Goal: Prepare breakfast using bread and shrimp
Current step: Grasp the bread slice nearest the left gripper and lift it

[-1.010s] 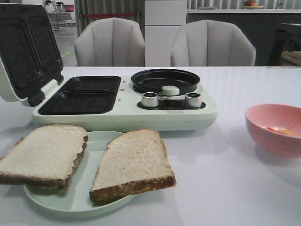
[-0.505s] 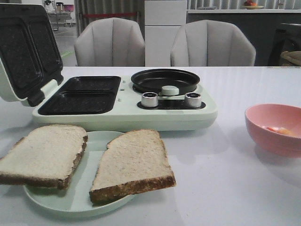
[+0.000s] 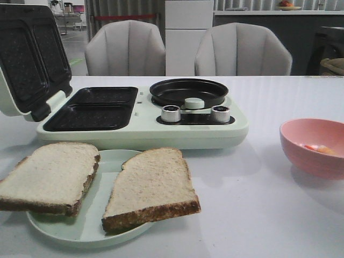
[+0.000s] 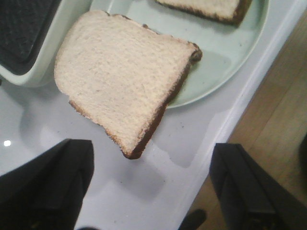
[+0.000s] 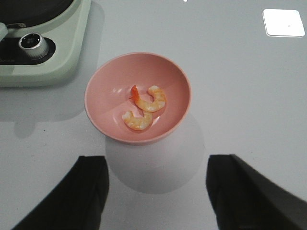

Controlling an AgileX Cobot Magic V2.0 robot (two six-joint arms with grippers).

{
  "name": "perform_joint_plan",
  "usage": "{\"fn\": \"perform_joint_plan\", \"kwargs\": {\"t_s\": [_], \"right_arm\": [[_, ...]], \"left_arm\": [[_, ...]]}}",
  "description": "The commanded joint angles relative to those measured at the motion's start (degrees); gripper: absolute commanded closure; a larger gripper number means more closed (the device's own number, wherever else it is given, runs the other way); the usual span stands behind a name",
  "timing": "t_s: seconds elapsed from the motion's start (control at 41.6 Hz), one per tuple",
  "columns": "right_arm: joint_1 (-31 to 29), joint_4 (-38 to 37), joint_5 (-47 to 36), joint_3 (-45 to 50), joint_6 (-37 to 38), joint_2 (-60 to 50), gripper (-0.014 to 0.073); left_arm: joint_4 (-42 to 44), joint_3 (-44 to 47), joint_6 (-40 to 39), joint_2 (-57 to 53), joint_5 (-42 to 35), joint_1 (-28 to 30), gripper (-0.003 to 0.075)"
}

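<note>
Two bread slices lie on a pale green plate [image 3: 107, 177] at the front left: the left slice [image 3: 51, 174] overhangs the rim, the right slice [image 3: 152, 185] lies beside it. In the left wrist view the left slice [image 4: 122, 81] lies ahead of my open, empty left gripper [image 4: 151, 191]; the other slice [image 4: 206, 7] shows at the frame edge. Two curled orange-pink shrimp [image 5: 144, 106] lie in a pink bowl [image 5: 105, 79], also at the right in the front view [image 3: 301, 131]. My right gripper [image 5: 156, 191] is open and empty, short of the bowl. Neither gripper shows in the front view.
A pale green breakfast maker [image 3: 226, 129] stands behind the plate, with its lid [image 3: 29, 54] raised, black sandwich plates [image 3: 94, 107], a round black pan [image 3: 188, 90], a pale-green knob [image 3: 194, 102] and two metal dials [image 3: 171, 113]. The table's edge [image 4: 244, 105] runs beside the plate. Two chairs stand behind.
</note>
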Motion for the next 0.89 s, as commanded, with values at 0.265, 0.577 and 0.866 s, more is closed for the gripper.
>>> {"fn": "perform_joint_plan", "kwargs": {"t_s": [0.265,0.577,0.866], "right_arm": [[-0.1,0.0,-3.6,-1.6,-0.4,0.1,0.0049],[-0.1,0.0,-3.6,-1.6,-0.4,0.1,0.0049],[-0.1,0.0,-3.6,-1.6,-0.4,0.1,0.0049]], "left_arm": [[37.9,0.5,-28.2,17.1,5.0,-7.4,0.0191],[51.4,0.5,-44.1,28.1,13.0,-6.4,0.0192],[53.6,0.5,-47.0,32.4,14.3,-6.4,0.0255]]}}
